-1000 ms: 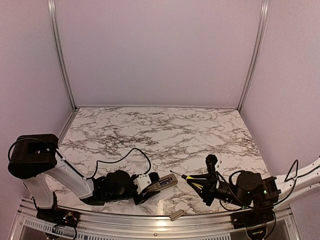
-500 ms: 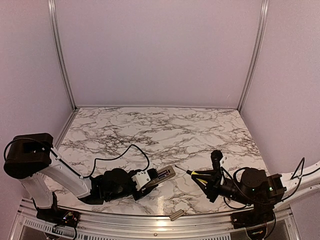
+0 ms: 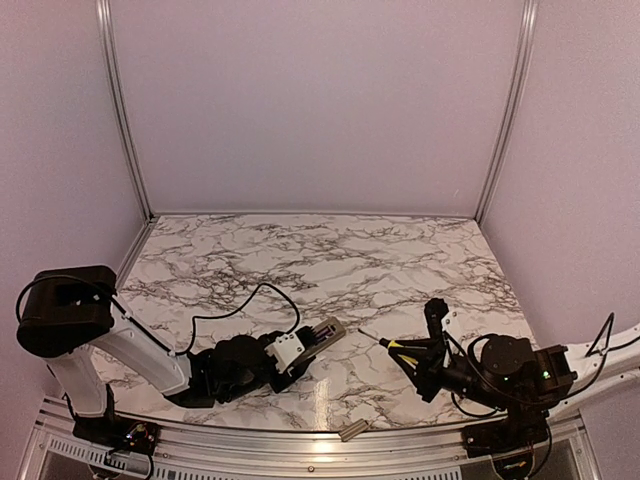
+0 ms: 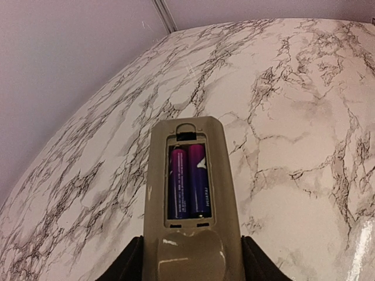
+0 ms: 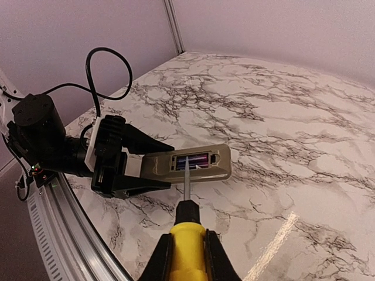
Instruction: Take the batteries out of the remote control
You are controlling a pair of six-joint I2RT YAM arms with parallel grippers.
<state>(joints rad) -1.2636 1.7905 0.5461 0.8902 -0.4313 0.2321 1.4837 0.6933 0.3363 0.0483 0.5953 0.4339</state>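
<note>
Near the front edge of the marble counter (image 3: 330,260), top view: the left hand (image 3: 304,349) is clamped on one end of the remote control (image 3: 325,333), whose free end points toward the right arm. The right hand (image 3: 421,352) is clamped on a yellow-handled screwdriver (image 3: 395,346). Its thin shaft points at the remote control, with the tip near it but apart. A small grey-beige cover piece (image 3: 352,431) lies at the front rim, between the 2 arms.

Left wrist view: the remote control sits grey-beige back up between the 2 dark fingers (image 4: 124,264), which press its long sides. The recess is open, and the batteries (image 4: 188,188), 2 purple cylinders, lie side by side inside it, lengthwise.

Right wrist view: the yellow handle fills the gap between the right fingers (image 5: 159,260), which touch it on both sides. The shaft runs straight up the frame and overlaps the open recess, where both batteries show; whether the tip touches them cannot be told.
</note>
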